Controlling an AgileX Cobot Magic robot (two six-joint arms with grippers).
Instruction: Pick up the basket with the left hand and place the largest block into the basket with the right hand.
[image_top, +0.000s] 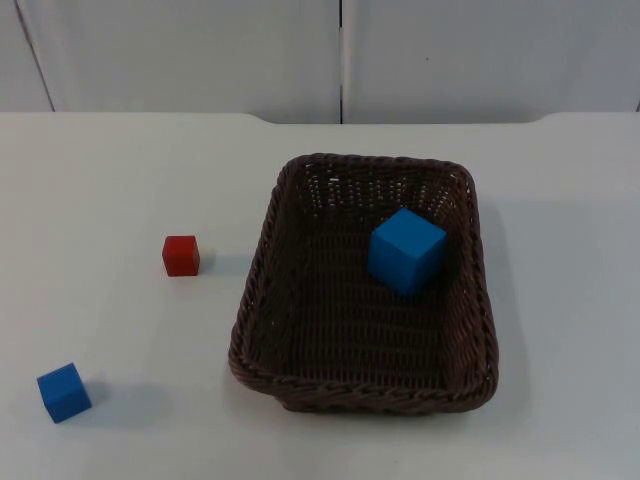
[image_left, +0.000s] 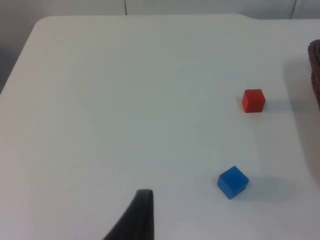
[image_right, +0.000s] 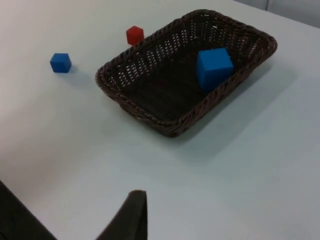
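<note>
A dark brown wicker basket (image_top: 262, 330) rests on the white table, right of centre. Inside it, tilted against the far right part, lies the large blue block (image_top: 406, 250), also seen in the right wrist view as the large blue block (image_right: 214, 67) within the basket (image_right: 150, 112). A small red block (image_top: 181, 255) and a small blue block (image_top: 64, 392) sit on the table left of the basket. My left gripper (image_left: 142, 200) hovers over the table's left side, well back from both small blocks. My right gripper (image_right: 134, 202) hangs back from the basket's near right side. Nothing is held.
The grey partition wall (image_top: 340, 55) closes the table at the back. In the left wrist view the small red block (image_left: 253, 100) and small blue block (image_left: 232, 182) lie apart, with the basket rim (image_left: 316, 65) beyond them.
</note>
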